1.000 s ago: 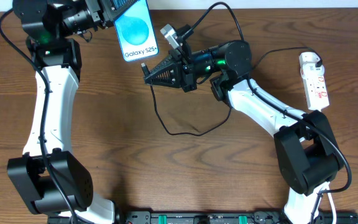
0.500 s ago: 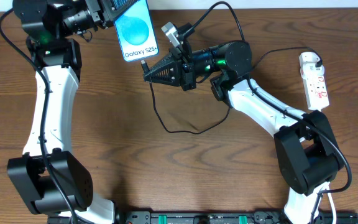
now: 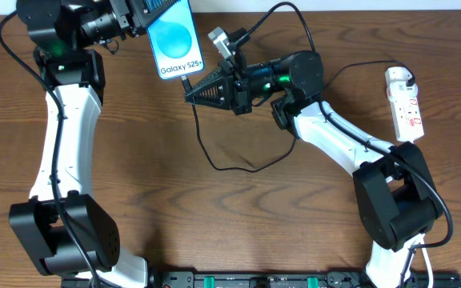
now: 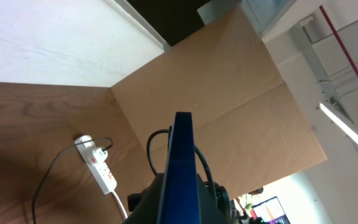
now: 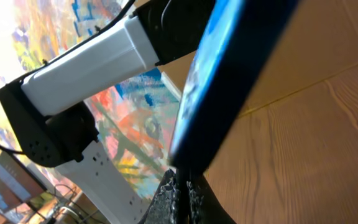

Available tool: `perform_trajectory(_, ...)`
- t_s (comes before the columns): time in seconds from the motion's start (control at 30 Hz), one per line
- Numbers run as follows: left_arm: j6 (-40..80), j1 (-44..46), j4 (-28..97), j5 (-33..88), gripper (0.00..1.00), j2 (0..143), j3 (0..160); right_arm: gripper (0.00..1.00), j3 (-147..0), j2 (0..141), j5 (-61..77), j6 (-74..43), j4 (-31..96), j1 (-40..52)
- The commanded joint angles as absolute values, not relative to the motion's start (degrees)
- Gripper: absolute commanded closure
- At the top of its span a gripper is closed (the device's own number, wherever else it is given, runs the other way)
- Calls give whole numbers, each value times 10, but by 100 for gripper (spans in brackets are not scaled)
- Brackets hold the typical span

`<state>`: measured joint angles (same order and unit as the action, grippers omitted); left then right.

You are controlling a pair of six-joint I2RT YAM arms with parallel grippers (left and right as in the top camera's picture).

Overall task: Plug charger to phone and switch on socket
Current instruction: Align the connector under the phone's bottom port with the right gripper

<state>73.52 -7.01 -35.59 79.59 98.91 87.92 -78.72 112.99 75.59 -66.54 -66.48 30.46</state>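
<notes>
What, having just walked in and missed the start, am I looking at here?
The left gripper holds the phone up off the table, screen lit. The right gripper, shut on the plug end of the charger, has it at the phone's bottom edge; whether it is seated cannot be told. The socket lies off to the right, untouched.

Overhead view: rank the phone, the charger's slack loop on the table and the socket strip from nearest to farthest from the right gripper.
1. phone, just upper-left of the right gripper, bottom edge almost at its tip.
2. charger's slack loop, below it, toward the middle.
3. socket strip, at the far right.
</notes>
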Motion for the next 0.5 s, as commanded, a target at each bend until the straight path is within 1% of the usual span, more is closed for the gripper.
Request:
perform_trajectory(0.0, 738, -68, -361, 803, 93, 987, 887, 99, -794, 1131, 736, -658, -664, 299)
perform_trajectory(0.47, 738, -68, -361, 804, 93, 987, 887, 99, -794, 1131, 699, -667, -664, 299)
